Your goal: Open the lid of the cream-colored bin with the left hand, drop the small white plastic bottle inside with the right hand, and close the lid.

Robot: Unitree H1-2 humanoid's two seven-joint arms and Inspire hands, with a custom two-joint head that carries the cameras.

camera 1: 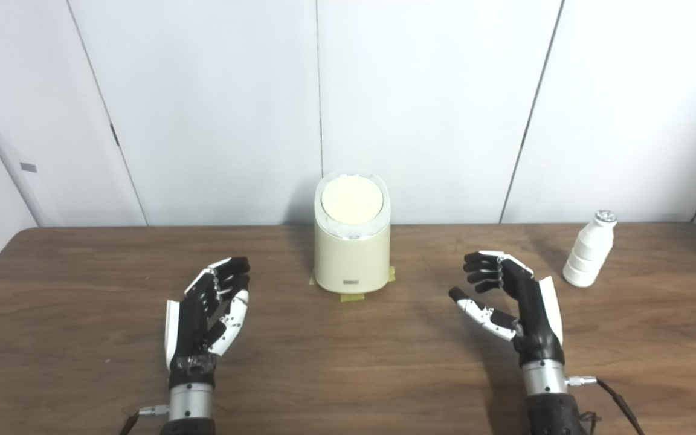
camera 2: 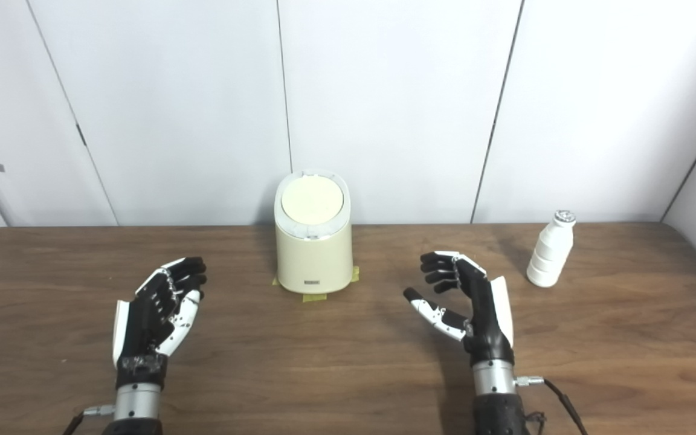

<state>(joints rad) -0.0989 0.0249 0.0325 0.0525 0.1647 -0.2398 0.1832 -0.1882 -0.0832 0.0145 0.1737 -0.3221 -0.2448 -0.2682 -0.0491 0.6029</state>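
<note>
Standing upright at the table's far right, well apart from the cream-colored bin (camera 1: 352,241) with its lid (camera 1: 351,201) down, the small white plastic bottle (camera 1: 589,250) looks light, smooth and easy to tip, so the right hand (camera 1: 514,302), empty with fingers apart like the left hand (camera 1: 208,311), should probably take its ribbed middle

Table (camera 1: 348,362) matt wood grain; bin (camera 1: 352,260) smooth cream plastic, slight sheen; bottle (camera 1: 589,251) white ribbed plastic.

Dark brown wood-grain table (camera 1: 348,374) fills lower half of view. Behind it, white panelled wall (camera 1: 420,90) with thin dark vertical seams. Yellow tape pieces (camera 1: 351,297) stuck flat on tabletop near centre. Small grey tag (camera 1: 28,167) on far-left wall panel.
</note>
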